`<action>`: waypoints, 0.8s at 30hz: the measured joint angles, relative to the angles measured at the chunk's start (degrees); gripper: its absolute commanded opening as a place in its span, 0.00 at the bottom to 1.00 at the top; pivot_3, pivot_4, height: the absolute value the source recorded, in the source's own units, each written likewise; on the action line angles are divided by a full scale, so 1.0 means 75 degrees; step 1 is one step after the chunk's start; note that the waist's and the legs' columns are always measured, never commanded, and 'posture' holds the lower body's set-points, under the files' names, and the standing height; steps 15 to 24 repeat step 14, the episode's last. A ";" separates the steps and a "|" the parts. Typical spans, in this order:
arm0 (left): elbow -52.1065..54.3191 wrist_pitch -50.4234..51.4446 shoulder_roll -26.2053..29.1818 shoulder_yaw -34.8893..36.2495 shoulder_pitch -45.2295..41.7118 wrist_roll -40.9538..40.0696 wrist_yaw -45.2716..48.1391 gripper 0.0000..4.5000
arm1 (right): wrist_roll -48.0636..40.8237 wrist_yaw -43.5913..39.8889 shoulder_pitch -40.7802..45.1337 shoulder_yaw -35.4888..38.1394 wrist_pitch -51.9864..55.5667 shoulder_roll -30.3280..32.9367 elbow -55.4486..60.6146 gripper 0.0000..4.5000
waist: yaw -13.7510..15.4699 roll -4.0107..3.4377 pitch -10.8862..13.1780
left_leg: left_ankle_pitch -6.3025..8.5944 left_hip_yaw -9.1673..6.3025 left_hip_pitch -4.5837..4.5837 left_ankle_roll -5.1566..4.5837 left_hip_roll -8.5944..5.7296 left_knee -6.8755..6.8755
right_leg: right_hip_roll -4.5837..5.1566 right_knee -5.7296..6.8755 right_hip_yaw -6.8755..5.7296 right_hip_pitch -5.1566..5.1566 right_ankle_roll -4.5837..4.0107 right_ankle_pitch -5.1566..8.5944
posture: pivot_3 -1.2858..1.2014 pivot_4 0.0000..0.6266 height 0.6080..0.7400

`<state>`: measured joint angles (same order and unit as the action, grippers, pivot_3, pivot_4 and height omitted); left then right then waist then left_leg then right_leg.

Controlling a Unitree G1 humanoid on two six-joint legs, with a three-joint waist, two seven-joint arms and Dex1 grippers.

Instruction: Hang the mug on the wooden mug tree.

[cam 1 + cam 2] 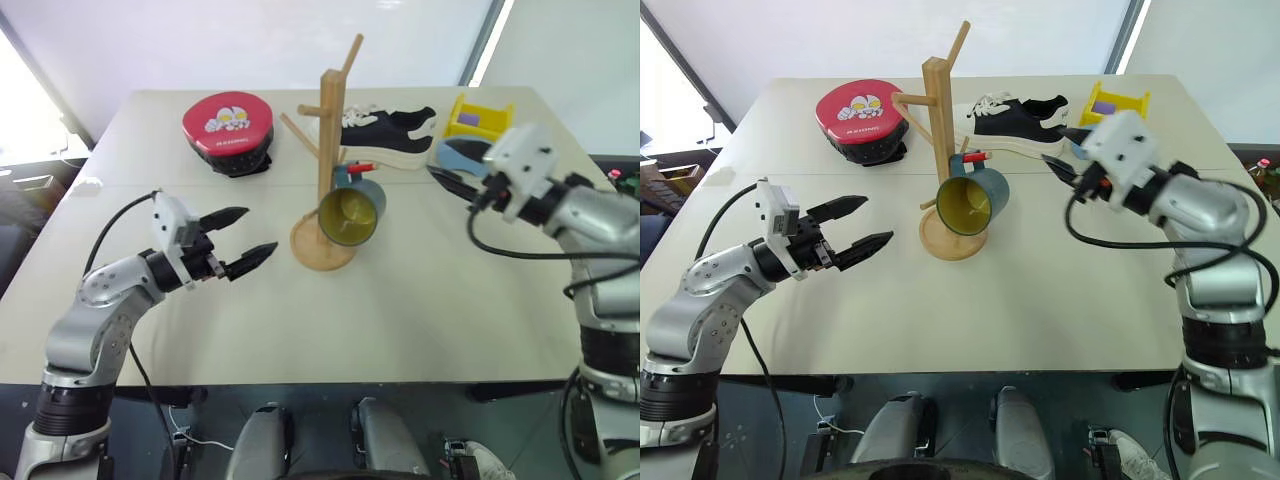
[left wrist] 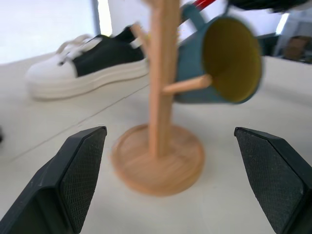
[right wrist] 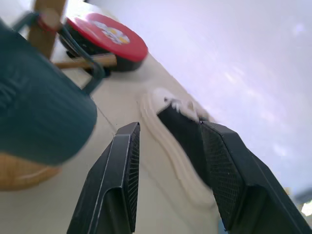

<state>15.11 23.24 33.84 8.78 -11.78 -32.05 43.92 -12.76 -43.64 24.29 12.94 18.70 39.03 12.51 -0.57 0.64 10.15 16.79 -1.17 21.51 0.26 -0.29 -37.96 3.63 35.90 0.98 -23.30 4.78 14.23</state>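
Note:
The wooden mug tree (image 1: 331, 120) stands mid-table on its round base. The blue-grey mug (image 1: 352, 212) with a yellow inside hangs by its handle from a red-tipped peg on the tree's right side, its mouth tilted toward me. My left gripper (image 1: 258, 230) is open, level, a short way left of the base, with nothing between its fingers; the left wrist view looks at the tree (image 2: 158, 87) and mug (image 2: 219, 63). My right gripper (image 1: 1064, 150) is open and empty, off to the right of the mug (image 3: 39, 117) and clear of it.
Behind the tree lie a round red case (image 1: 228, 130) and a black and white shoe (image 1: 390, 135). At the back right are a yellow box (image 1: 478, 118) and a light blue half-round block (image 1: 462, 155), close behind my right gripper.

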 measured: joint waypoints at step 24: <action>-0.1884 -0.1556 -0.0989 0.0382 0.0583 0.1845 -0.2116 1.00 | -0.0107 0.1876 -0.1754 0.0559 -0.1618 -0.2119 -0.1961 0.44 | -0.0021 -0.0004 0.0002 | -0.0001 0.0013 -0.0004 0.0001 0.0003 -0.0002 | -0.0004 0.0018 0.0014 -0.0015 0.0019 -0.0011 | 0.52 0.24 0.96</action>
